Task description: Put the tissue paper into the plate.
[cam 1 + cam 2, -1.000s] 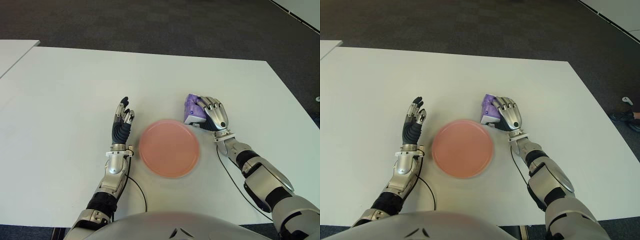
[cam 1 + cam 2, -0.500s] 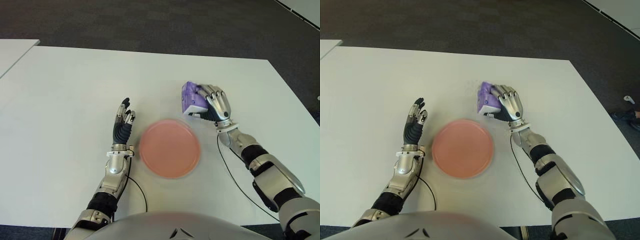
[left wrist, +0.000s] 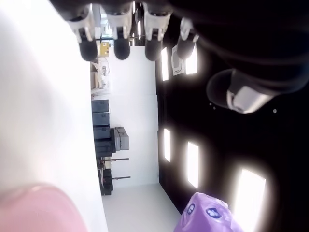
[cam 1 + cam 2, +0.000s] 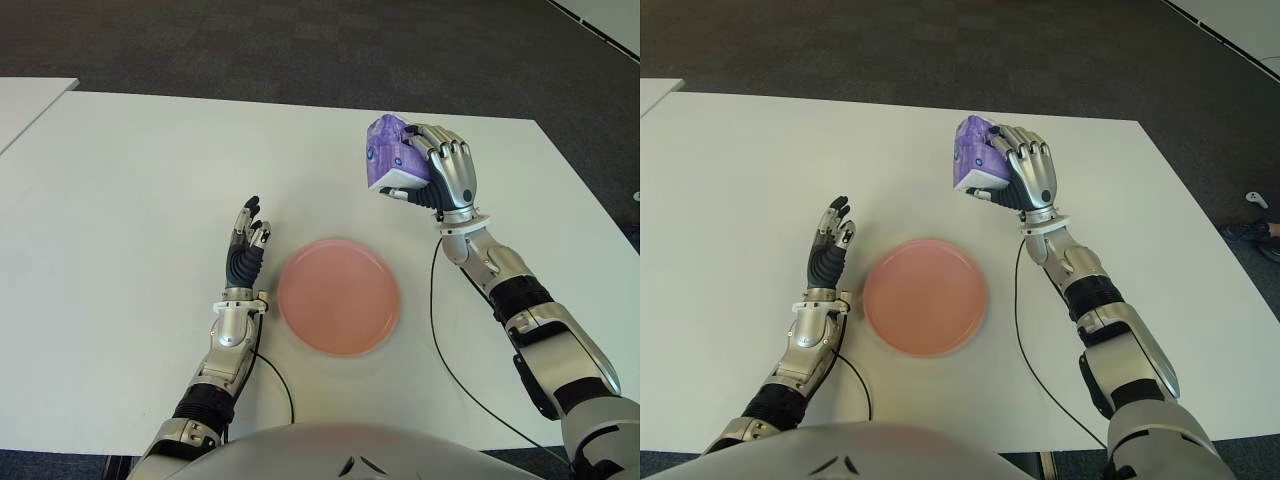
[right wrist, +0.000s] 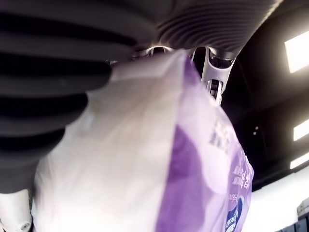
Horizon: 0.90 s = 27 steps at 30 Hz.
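A purple and white tissue pack [image 4: 392,158] is held in the air by my right hand [image 4: 440,175], whose fingers are curled around it. It hangs above the white table [image 4: 120,180], beyond and to the right of the round pink plate [image 4: 339,296]. The plate lies flat on the table with nothing in it. In the right wrist view the tissue pack [image 5: 159,159] fills the frame, pressed against the palm. My left hand [image 4: 245,250] shows just left of the plate, fingers straight and holding nothing.
A black cable [image 4: 440,340] runs along the table from my right forearm. A second white table's corner [image 4: 30,100] shows at the far left. Dark carpet [image 4: 300,40] lies beyond the table's far edge.
My right hand has lifted the tissue pack off the table and raised it up and away from the plate's edge. The left hand and the plate have not moved.
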Motion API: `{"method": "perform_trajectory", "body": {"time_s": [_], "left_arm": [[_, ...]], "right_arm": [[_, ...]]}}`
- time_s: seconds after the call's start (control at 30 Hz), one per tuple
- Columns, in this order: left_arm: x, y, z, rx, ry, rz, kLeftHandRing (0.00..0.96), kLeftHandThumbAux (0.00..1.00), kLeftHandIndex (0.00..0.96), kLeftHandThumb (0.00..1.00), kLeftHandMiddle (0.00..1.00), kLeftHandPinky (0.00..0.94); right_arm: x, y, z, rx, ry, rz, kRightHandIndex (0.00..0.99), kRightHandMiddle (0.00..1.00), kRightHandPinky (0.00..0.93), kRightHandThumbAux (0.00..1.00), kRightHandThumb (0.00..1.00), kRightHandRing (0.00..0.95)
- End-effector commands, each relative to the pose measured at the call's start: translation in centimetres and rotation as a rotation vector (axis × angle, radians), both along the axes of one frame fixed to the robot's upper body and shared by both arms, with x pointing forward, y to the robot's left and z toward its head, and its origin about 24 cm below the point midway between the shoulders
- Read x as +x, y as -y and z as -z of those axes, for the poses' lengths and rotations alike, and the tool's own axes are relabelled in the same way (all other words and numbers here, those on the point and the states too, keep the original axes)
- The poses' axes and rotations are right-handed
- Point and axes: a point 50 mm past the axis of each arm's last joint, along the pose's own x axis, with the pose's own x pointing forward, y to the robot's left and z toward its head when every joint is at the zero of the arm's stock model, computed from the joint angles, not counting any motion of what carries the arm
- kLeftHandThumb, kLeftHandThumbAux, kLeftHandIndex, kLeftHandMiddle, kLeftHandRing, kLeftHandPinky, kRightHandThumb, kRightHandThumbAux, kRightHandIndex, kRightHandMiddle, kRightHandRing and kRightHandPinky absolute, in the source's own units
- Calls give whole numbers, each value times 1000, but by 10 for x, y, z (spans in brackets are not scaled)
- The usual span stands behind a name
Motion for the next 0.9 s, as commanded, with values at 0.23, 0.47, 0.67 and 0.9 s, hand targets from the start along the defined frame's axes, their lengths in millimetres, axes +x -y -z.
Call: {"method": "perform_trajectory", "body": {"time_s": [0.23,0.47,0.67,0.9], "left_arm": [[-67,-23,66,91,-344,2,0,366,0,0,0,0],[-68,-24,67,97,-347,-2,0,359,0,0,0,0],[-68,-25,67,104,-347,1,0,363,0,0,0,0],[-68,-24,67,106,-351,-1,0,363,0,0,0,0]], "right_arm": [[3,-3,-25,87,23,-6,404,540,841,674,856,865],[3,-2,-42,85,52,6,403,539,843,674,856,863],[-5,-16,-42,105,72,-33,402,539,845,675,856,862],[-26,-38,-24,108,12,-127,401,537,842,675,856,860]]}}
